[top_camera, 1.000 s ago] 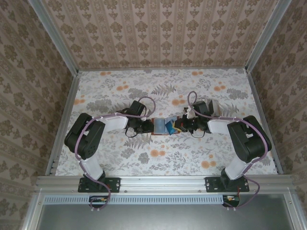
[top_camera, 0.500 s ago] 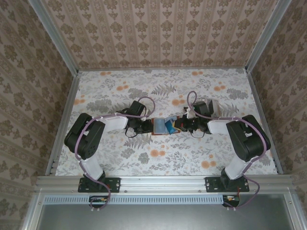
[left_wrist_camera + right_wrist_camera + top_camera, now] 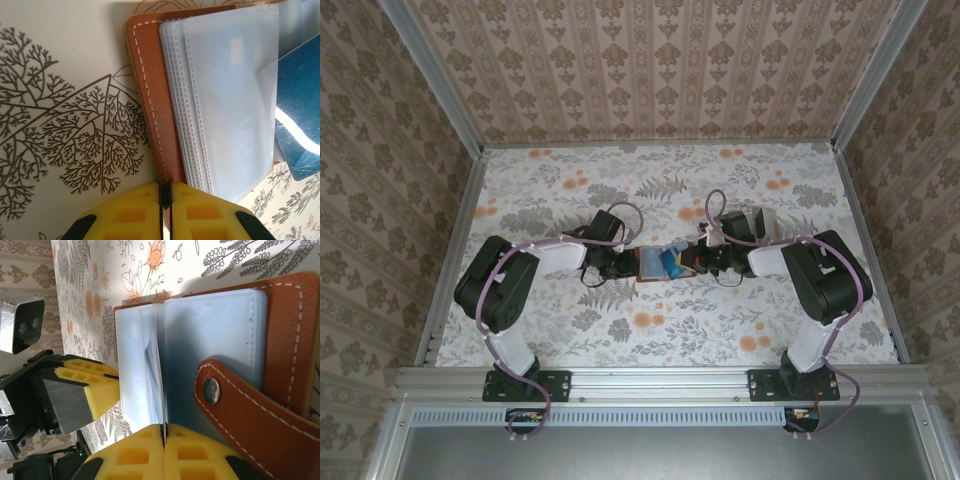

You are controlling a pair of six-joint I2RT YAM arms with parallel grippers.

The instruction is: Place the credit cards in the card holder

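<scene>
My left gripper pinches the card holder by its left edge and my right gripper is clamped on the blue card, tilted over its clear pockets, so I feed slowly, edge square to the slot.

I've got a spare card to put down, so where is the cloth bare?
Bare: the far floral tablecloth up to the back wall, and the near strip between the reddish-brown leather card holder and the metal front rail. Crowded: mid-table, where the left gripper and right gripper pinch the holder.
</scene>
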